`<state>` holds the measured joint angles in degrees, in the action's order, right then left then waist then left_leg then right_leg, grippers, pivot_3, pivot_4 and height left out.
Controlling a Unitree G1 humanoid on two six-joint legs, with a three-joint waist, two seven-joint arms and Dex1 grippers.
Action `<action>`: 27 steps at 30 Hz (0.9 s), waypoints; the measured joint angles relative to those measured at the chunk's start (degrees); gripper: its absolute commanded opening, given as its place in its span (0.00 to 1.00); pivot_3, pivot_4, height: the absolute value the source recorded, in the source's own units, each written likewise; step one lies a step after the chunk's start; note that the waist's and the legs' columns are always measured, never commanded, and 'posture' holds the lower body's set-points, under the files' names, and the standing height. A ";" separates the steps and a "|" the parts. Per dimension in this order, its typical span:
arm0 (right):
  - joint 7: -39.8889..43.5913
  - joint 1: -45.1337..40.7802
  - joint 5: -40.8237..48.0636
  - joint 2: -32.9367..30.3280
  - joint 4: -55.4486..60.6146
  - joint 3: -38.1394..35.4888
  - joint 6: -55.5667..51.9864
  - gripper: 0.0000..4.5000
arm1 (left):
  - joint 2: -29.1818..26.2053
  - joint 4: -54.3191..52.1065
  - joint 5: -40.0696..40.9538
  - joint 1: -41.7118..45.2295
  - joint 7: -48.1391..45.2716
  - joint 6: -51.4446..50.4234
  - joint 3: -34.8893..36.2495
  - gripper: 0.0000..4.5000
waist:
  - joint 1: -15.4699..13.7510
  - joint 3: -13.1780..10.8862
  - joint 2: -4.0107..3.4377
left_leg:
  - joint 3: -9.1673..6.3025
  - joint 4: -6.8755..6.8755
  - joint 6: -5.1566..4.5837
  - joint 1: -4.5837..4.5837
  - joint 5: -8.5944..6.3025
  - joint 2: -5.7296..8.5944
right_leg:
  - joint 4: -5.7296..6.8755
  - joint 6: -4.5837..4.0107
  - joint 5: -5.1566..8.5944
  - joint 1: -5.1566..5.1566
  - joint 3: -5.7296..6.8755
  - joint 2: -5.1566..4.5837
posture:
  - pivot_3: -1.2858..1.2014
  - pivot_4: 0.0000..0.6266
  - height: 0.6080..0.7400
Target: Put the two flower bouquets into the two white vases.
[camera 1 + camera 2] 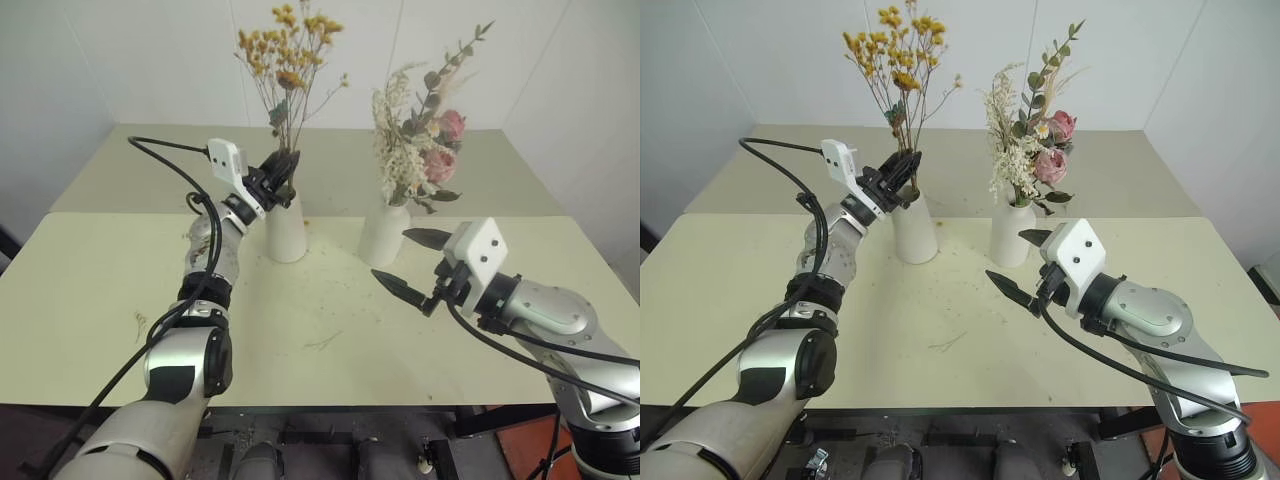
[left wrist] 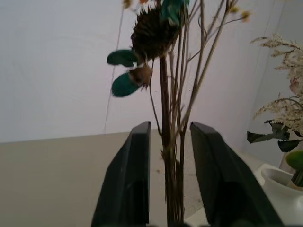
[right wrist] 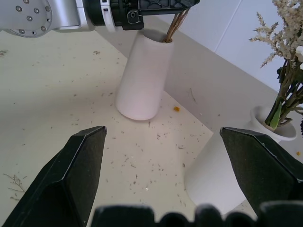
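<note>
Near the centre of the head views, the wide-mouthed white vase (image 1: pixel 286 228) is standing upright on the pale bench (image 1: pixel 90 300), and the yellow-orange bouquet (image 1: pixel 288 48) is rising out of its mouth toward the top of the frame. The left pincer (image 1: pixel 283 171) is sitting just above that vase's rim, with its two black fingers (image 2: pixel 127 187) parted a little on either side of the thin brown stems; in the left wrist view a sliver of gap is showing between each finger and the stems, so the grip is looking released rather than clenched. Just to the right of this vase, the bottle-shaped white vase (image 1: pixel 383 234) is standing with the pink-and-cream bouquet (image 1: pixel 424 150) in its narrow neck, its green leaves reaching toward the upper right. The right pincer (image 1: pixel 412 262) is hovering in the lower right of the frame, in front of the bottle-shaped vase and apart from it, with its fingers spread wide and nothing between them. Fine bits of dried plant are lying scattered over the bench around both vases.
</note>
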<state>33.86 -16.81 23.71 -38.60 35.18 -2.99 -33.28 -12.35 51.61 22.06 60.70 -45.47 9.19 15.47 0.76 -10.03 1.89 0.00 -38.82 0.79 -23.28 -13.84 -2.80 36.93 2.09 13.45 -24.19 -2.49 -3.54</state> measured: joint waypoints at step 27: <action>7.05 4.76 4.37 -4.24 -2.71 -8.74 0.96 1.00 | -30.76 -53.70 11.64 -42.05 -11.61 -28.83 0.66 1.00 | -0.54 0.02 -0.03 | 0.04 0.02 0.00 0.11 0.00 -0.09 | 0.00 -0.03 0.03 0.06 0.01 -0.01 | 0.52 0.24 1.00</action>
<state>40.90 -12.05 28.09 -42.84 32.48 -11.73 -32.32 -43.12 -2.09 33.69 18.64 -57.08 -19.65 16.13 0.21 -10.02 1.85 0.04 -38.80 0.80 -23.17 -13.85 -2.88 36.93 2.06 13.48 -24.13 -2.47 -3.55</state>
